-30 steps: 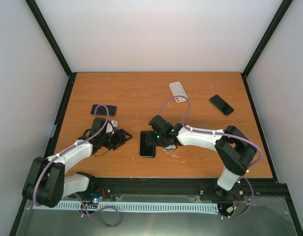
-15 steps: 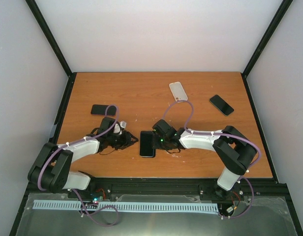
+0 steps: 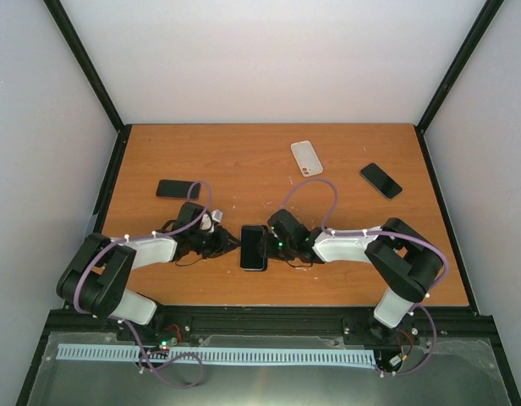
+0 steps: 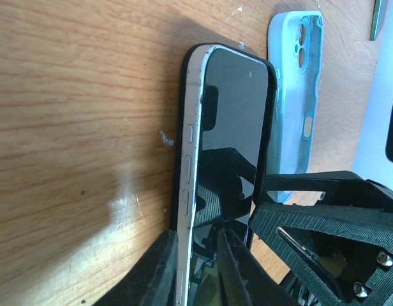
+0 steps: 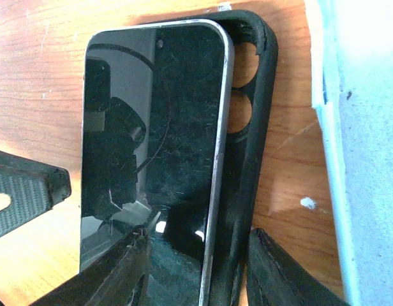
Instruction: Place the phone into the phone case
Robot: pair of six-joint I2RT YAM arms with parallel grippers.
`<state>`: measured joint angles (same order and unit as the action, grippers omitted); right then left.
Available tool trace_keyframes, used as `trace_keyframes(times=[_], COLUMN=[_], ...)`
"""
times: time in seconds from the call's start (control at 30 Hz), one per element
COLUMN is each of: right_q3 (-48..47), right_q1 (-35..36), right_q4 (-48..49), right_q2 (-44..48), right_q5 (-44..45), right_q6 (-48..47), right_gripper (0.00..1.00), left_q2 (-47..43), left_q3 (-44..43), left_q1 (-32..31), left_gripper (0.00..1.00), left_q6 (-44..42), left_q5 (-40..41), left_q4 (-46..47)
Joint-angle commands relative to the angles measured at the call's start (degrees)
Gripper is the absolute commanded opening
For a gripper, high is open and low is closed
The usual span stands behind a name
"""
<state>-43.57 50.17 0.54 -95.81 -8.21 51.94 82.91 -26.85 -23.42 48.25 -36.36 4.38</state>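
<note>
Between both arms' jaws, the phone

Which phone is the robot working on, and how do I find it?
On the wooden table, look near the front edge where the left hand and right hand meet. The phone between them sits half in a black case; the other black slabs lie bare, farther back.

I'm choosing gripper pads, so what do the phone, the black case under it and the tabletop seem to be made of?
Phone: glossy glass front, shown by mirror reflections and fine scratches; the silvery edge band is probably metal.
Black case: matte and soft-looking, likely silicone or rubber.
Tabletop: wood grain with a slight sheen, possibly laminate.
</note>
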Motion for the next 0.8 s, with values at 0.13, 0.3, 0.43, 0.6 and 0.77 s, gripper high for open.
trace_keyframes(times=[0.13, 0.3, 0.43, 0.6, 0.77], right_q3=[2.83, 4.16, 4.46, 4.37, 4.78], right_q1=[-0.35, -0.38, -0.34, -0.42, -0.81], right_q4=[10.39, 15.15, 17.63, 18.71, 21.04], right_q2=[1.94, 1.81, 1.36, 0.48, -0.06], right_q5=[-2.19, -4.72, -6.45, -7.82, -9.54], right_q6=[0.66, 0.36, 0.41, 0.51, 1.83], right_gripper=[0.41, 0.42, 0.43, 0.43, 0.43], left_q2=[2.62, 3.65, 4.64, 5.4, 5.88], left_q3=[-0.1, 0.01, -0.35, -0.33, 0.31], left_q1=[-0.44, -0.56, -0.91, -1.73, -2.15], left_gripper=[0.15, 0.11, 0.09, 0.09, 0.1], left_q6=[0.05, 0.31, 0.27, 0.76, 1.91], left_q5=[-1.44, -2.51, -2.82, -3.61, -3.43], left_q4=[5.27, 7.47, 8.4, 10.2, 10.12])
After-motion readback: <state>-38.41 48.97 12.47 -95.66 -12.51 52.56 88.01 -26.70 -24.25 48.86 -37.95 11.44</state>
